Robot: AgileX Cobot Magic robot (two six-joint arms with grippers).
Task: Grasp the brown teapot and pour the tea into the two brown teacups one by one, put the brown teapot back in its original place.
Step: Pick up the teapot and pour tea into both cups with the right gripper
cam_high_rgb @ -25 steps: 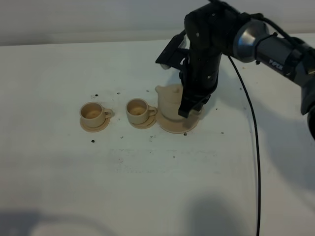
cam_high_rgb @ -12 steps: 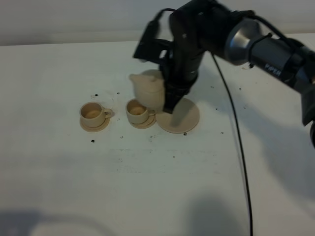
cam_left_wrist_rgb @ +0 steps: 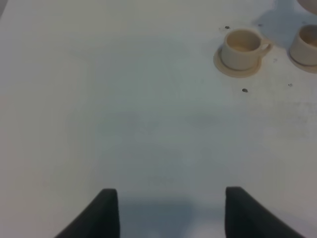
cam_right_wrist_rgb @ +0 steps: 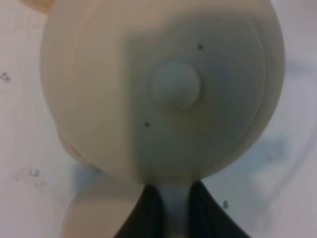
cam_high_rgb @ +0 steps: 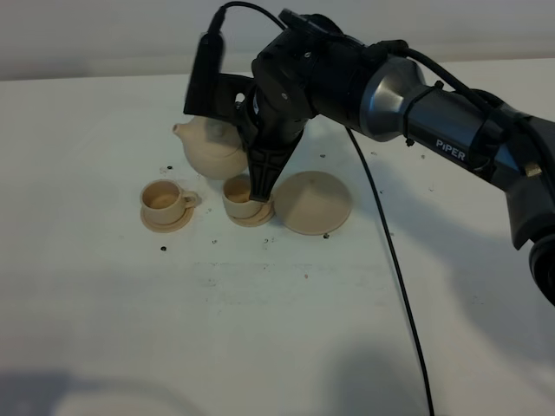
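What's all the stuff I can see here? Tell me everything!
teapot: one, tan, held in the air by the teacups
teacups: two, tan, each on a small saucer
small saucers: two, tan, on the table
big saucer: one, tan, bare, beside the right teacup
table: one, white
arm: one, black and silver, reaching from the right
right hand: one, black, shut on the teapot's handle
left hand: one, black, open, over the table
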